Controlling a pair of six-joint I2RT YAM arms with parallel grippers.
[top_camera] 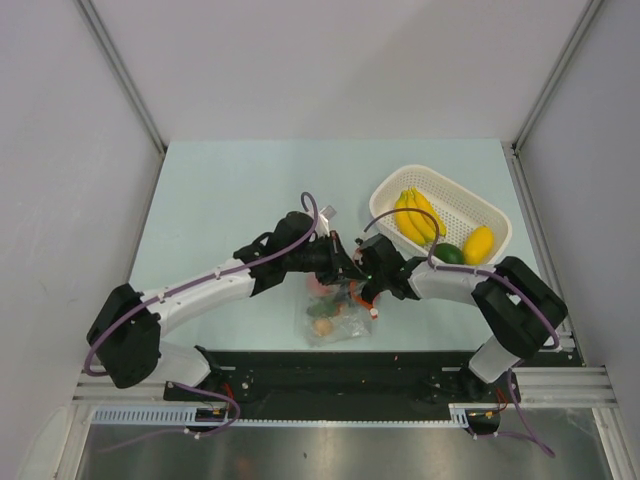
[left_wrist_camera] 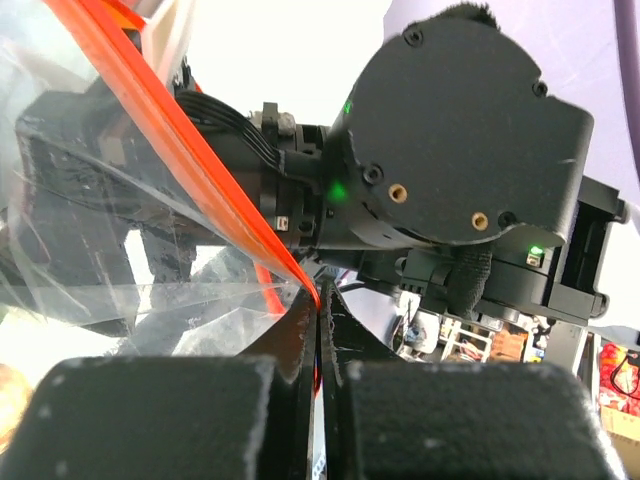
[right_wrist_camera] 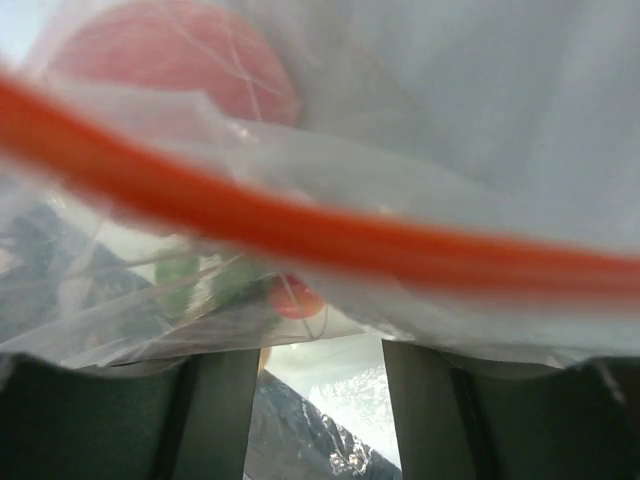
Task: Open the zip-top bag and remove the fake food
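Obs., both arms in at the near edge of the table (top_camera: 220, 200), about midway along it.

Zip-top bag (top_camera: 335, 318): body lies on the table just in from the near edge, and its mouth end is drawn up to where the two claws meet.

Left claw (left_wrist_camera: 318, 310): closed, pinching the red zip strip (left_wrist_camera: 200, 170). On my left wrist feed the strip runs from the upper left straight down into the pinch. I cannot tell whether the zip is parted.

Right claw (right_wrist_camera: 320, 360): fingers (right_wrist_camera: 215, 415) stand apart with a clear gap. Bag film drapes over their tips, and the strip crosses the view just above them, blurred. I see nothing clamped between them.

Fake food inside the bag: a red piece (right_wrist_camera: 170, 60) pressed against the film, something green (right_wrist_camera: 185, 280), and a tan egg-like piece (top_camera: 322, 326) low in the bag.

White basket (top_camera: 470, 195): by the right edge of the table, close to the bag's mouth end. It holds a banana bunch (top_camera: 418, 215), a dark green vegetable (top_camera: 448, 253) and a lemon-like fruit (top_camera: 478, 243).
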